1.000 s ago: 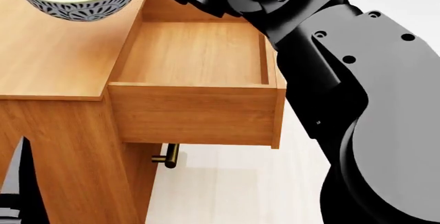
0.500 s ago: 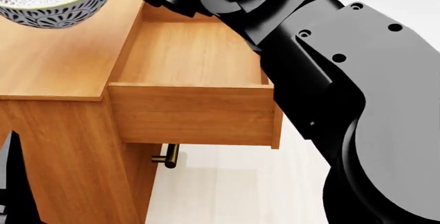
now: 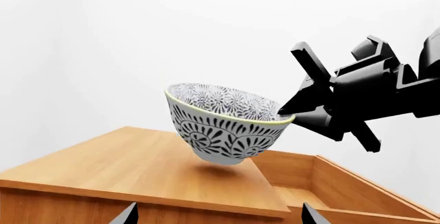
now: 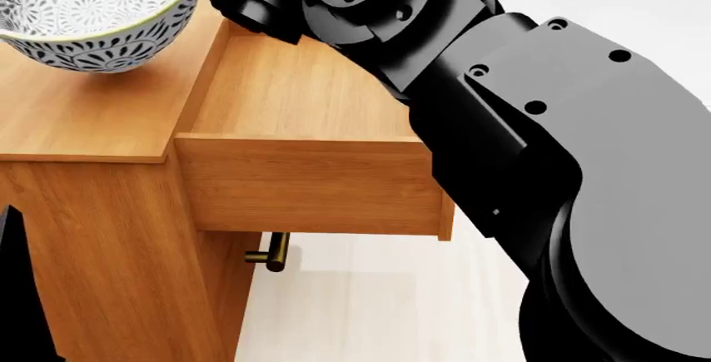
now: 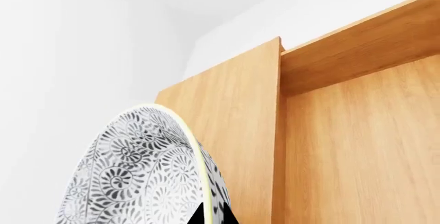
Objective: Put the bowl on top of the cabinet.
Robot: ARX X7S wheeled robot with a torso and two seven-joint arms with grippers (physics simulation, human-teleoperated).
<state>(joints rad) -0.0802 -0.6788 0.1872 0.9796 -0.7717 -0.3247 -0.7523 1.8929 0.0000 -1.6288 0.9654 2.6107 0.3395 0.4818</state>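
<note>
1. The bowl [image 3: 223,126] hangs tilted just above the cabinet [image 3: 137,165] top, clear of the wood, near the edge by the open drawer [image 4: 311,87].
2. The right gripper [image 3: 292,116] has its fingers pinched on the bowl's rim.
3. Left gripper: only finger tips show; their state cannot be told.
4. Risk: released while tilted and this near the edge, the bowl could rock, roll into the drawer, or slip from the one-sided rim hold.

The flat top of the orange-brown wooden cabinet [image 3: 137,159] is left bare beneath the raised black-patterned white bowl [image 3: 223,126], held tilted by the right pincer [image 3: 292,112]. Beside it, passage is blocked by the pulled-out wooden drawer [image 4: 311,183] and the black right arm [image 4: 522,129] above it
</note>
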